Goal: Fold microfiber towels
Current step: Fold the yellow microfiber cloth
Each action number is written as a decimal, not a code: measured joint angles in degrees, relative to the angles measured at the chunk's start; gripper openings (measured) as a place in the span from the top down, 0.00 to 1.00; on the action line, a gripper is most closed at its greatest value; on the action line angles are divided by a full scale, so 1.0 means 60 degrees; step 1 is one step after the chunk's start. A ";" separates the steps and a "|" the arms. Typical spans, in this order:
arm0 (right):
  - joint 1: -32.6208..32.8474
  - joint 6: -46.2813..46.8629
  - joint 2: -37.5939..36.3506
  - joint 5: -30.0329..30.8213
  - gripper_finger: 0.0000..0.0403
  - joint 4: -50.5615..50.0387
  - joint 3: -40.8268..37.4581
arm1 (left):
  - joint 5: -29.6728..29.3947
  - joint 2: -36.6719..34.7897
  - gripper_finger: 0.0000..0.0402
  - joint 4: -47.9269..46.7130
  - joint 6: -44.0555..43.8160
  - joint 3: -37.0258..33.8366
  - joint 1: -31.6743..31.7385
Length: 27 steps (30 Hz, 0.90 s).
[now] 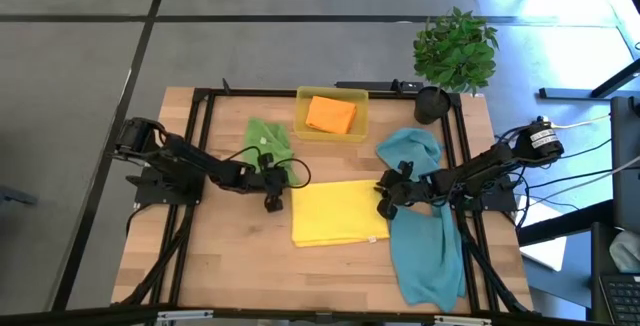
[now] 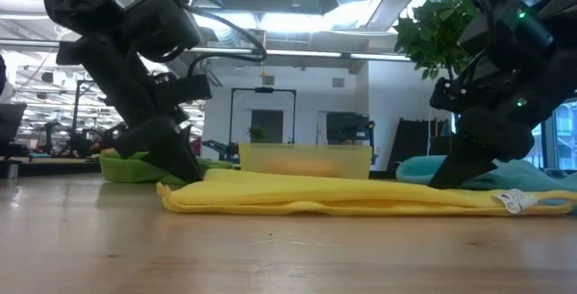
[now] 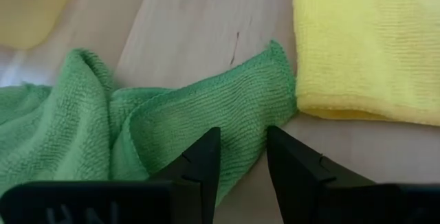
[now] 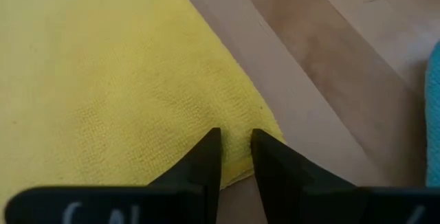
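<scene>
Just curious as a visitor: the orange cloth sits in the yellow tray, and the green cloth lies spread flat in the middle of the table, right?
Not quite. The cloth spread in the middle is the yellow cloth; the green cloth lies bunched to its left, as the high view shows. The orange cloth is in the tray.

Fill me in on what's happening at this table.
Two robot arms are folding towels. The right gripper pinches the yellow towel at its right edge; the left gripper sits at the green towel, beside the yellow towel's left edge. An orange towel lies in the tray; a teal towel waits.
</scene>
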 joint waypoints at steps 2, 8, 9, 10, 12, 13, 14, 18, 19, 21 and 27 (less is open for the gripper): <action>0.0000 -0.0008 0.0000 -0.0006 0.79 -0.0006 0.0000 | -0.0188 0.0000 0.73 -0.0121 -0.0095 0.0000 -0.0001; 0.0000 -0.0181 0.0000 -0.0028 0.79 -0.0017 0.0000 | -0.1325 0.0005 0.73 -0.1017 -0.0734 -0.0004 -0.0007; 0.0000 -0.0181 0.0000 -0.0031 0.79 -0.0020 0.0000 | -0.1401 0.0004 0.73 -0.1165 -0.0895 -0.0004 -0.0004; 0.0000 -0.0184 0.0000 -0.0031 0.79 -0.0020 0.0000 | -0.1455 0.0001 0.73 -0.1307 -0.1026 -0.0004 -0.0004; 0.0000 -0.0184 0.0000 -0.0034 0.79 -0.0024 0.0000 | -0.1535 0.0000 0.73 -0.1556 -0.1351 0.0000 -0.0004; 0.0000 -0.0184 0.0000 -0.0035 0.79 -0.0024 0.0000 | -0.1553 -0.0004 0.73 -0.1677 -0.1535 0.0002 -0.0004; 0.0000 -0.0184 0.0002 -0.0035 0.79 -0.0024 0.0000 | -0.1576 -0.0007 0.73 -0.1786 -0.1720 0.0007 -0.0004; -0.0001 -0.0199 -0.0002 -0.0186 0.79 -0.0083 0.0064 | -0.1523 -0.0315 0.73 -0.2335 -0.2314 -0.0002 -0.0147; -0.0011 -0.0193 -0.0041 -0.0417 0.79 -0.0122 0.0135 | -0.1470 -0.0489 0.73 -0.2555 -0.2382 0.0023 -0.0241; 0.0071 -0.0181 -0.0149 -0.0901 0.79 -0.0245 0.0392 | -0.1137 -0.1090 0.73 -0.3044 -0.2402 0.0056 -0.0544; 0.0408 -0.0760 -0.0479 -0.0856 0.79 -0.0503 0.1287 | -0.1278 -0.2549 0.73 -0.2562 -0.1898 0.0390 -0.1430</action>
